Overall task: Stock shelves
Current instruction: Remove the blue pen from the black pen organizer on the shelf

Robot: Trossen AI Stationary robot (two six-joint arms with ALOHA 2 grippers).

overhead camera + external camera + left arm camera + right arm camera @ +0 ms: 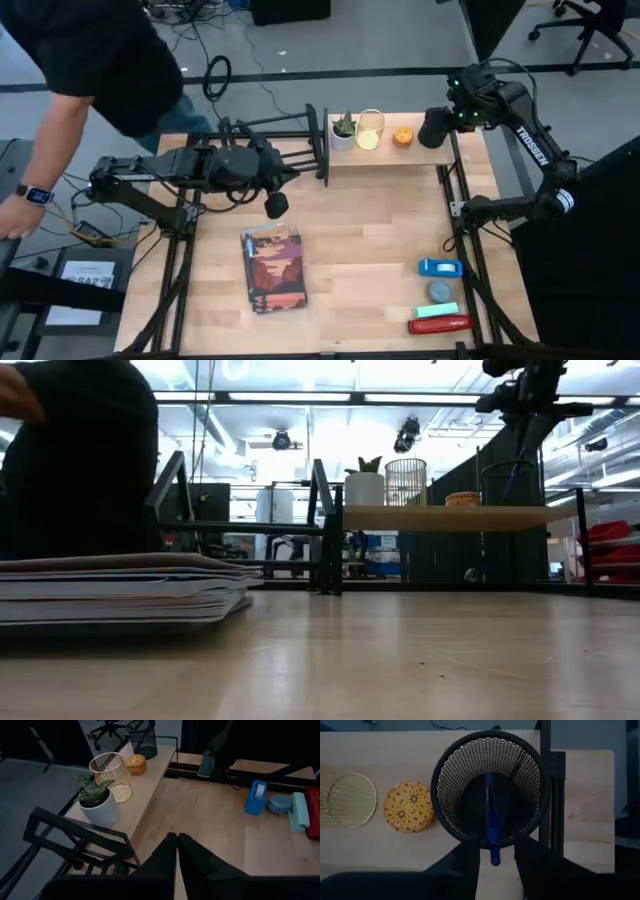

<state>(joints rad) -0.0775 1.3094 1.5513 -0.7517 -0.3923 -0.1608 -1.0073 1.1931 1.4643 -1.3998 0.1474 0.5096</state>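
Right gripper point(492, 851) hovers over the mesh cup point(490, 790) on the wooden shelf point(385, 152) – fingers parted, blue pen point(491, 817) dropping in – left gripper point(177, 851) shut, empty

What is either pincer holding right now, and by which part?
Nothing. Right pincer hangs open over the black mesh cup; the blue pen stands in the cup, between the fingers but apparently not touched. Left pincer is shut, empty.
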